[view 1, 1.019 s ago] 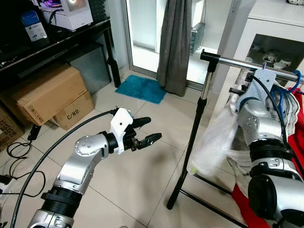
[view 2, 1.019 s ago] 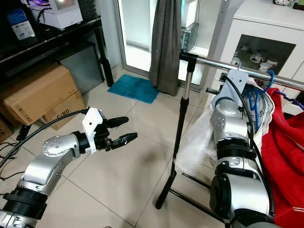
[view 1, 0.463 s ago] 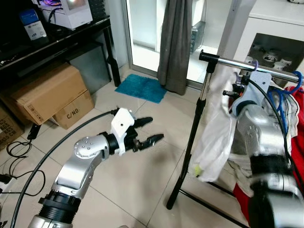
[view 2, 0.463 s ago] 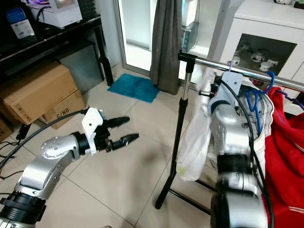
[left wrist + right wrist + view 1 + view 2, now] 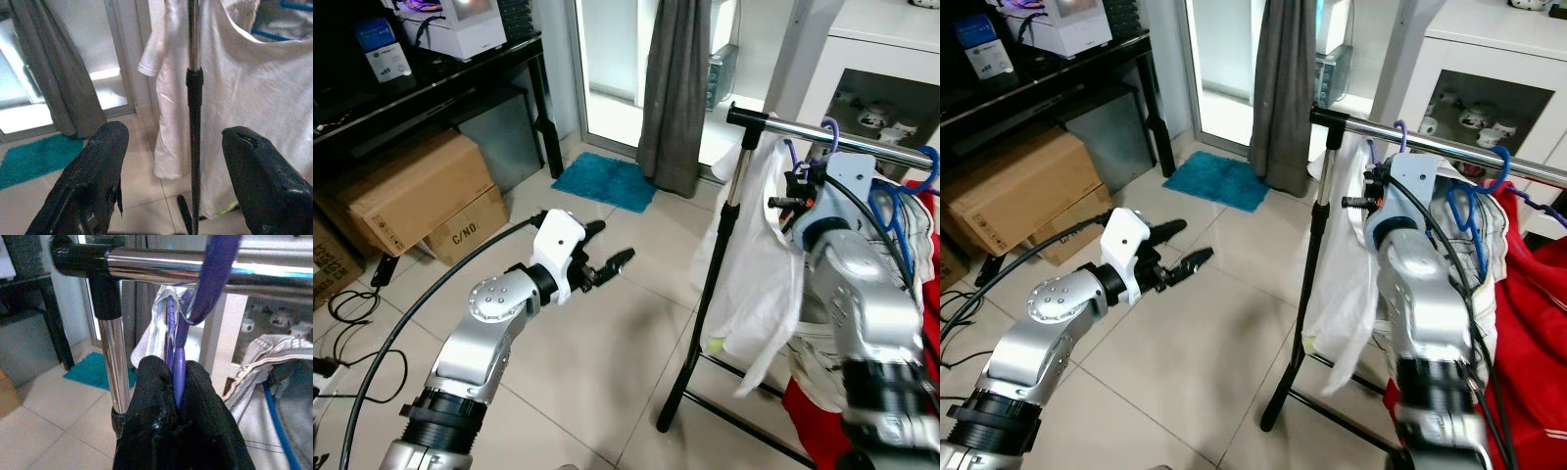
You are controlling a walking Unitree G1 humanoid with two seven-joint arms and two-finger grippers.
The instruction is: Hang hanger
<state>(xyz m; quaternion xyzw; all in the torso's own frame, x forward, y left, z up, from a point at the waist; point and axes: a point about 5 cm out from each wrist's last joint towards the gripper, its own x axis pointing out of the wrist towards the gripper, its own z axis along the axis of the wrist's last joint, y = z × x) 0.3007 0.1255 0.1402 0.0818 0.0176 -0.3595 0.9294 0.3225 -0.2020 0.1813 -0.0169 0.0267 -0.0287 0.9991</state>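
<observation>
Gripping purple hanger [image 5: 178,357], right hand [image 5: 173,396]

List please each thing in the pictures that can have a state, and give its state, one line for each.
Purple hanger: hook over the rail, neck gripped by the right tool.
White shirt: hanging on the purple hanger.
Rail: horizontal on its upright pole.
Right tool: shut on the hanger's neck.
Left tool: open, holds nothing, facing the pole.
Blue hanger: hooked on the rail.
Curtain: drawn to one side.
</observation>
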